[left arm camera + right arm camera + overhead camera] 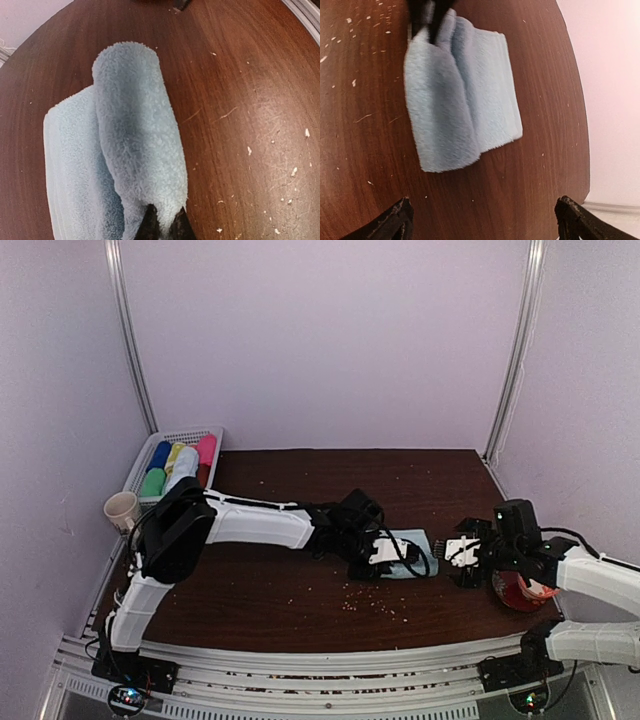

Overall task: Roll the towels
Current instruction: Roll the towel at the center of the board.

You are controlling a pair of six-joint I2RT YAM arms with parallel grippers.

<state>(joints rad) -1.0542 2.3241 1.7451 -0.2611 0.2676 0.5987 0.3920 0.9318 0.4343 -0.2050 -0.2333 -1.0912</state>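
The pale light-blue soft cloth towel [135, 145] is lying half rolled on the dark brown wooden table [280, 590]. The left gripper [162, 227] is pinching the roll's end. The right gripper [485, 225] is moving spread wide just beside it. The towel is looking light and limp, so I judge both roll ends need holding.

Place: robot lab test cell | Evidence: plain lilac walls [330, 340], metal frame posts [131, 340], enclosed brown table [280, 580]
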